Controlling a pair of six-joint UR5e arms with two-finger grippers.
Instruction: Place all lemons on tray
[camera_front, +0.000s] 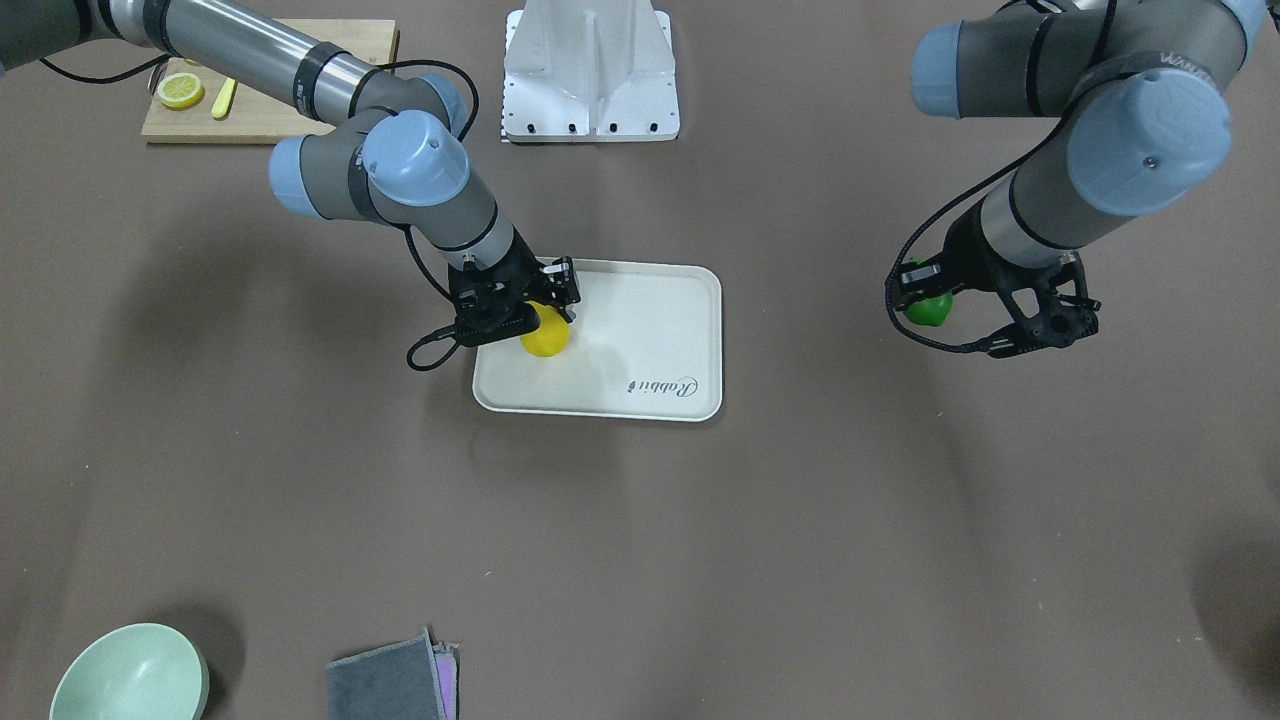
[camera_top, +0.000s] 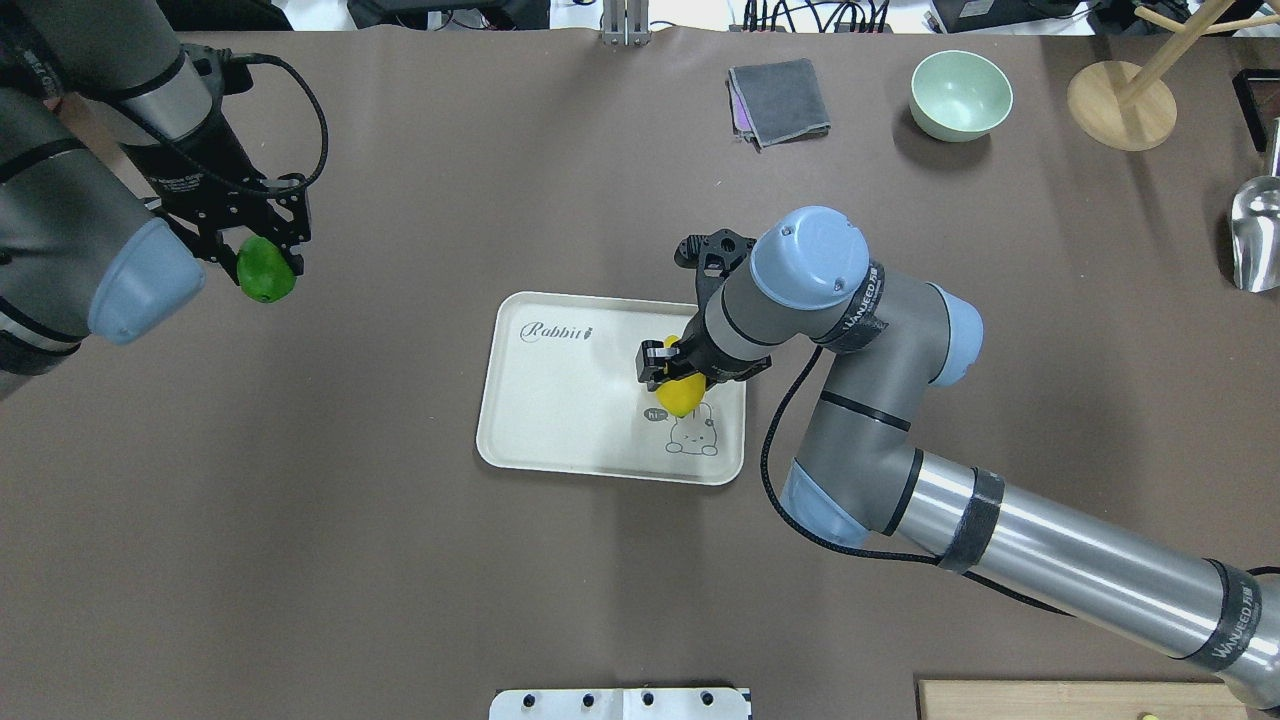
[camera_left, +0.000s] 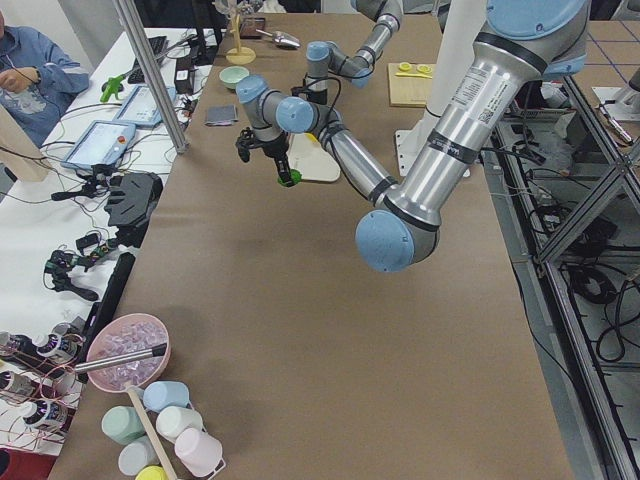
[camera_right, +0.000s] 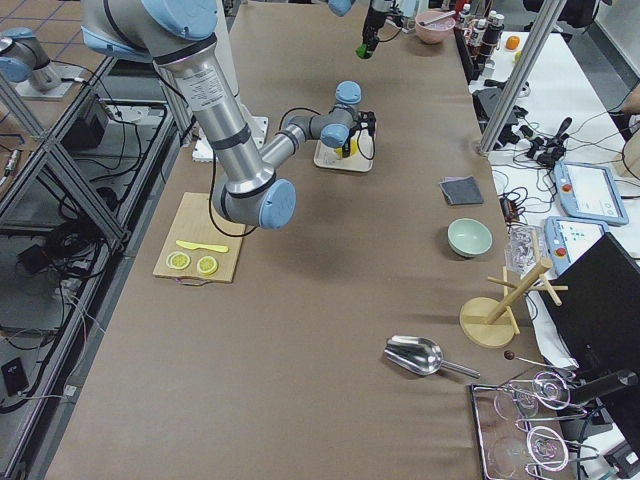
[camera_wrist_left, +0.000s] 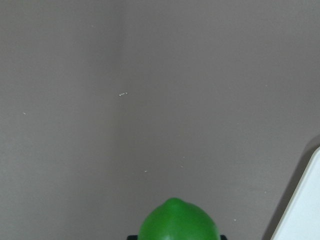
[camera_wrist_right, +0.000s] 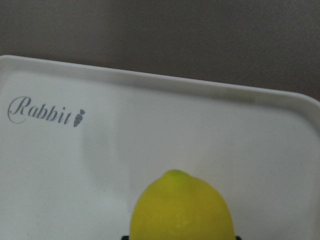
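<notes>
Lemons, two. Front-facing: yellow lemon (camera_front: 545, 338) gripped snugly by right gripper (camera_front: 535, 312), low over cream tray (camera_front: 650, 320) at middle of bench (camera_front: 700, 550); green lemon (camera_front: 928, 307) clamped in left gripper (camera_front: 925, 295), apart from tray, toward view's right side. Overhead: one tray, cartoon animal (camera_top: 693, 432) beside yellow fruit. Wrist views: both fruits glossy, oval, nippled.

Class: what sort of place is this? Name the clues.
Probably a robotics lab: a left arm and right arm work at a table; beside it, a bench with tablets and an operator.
</notes>
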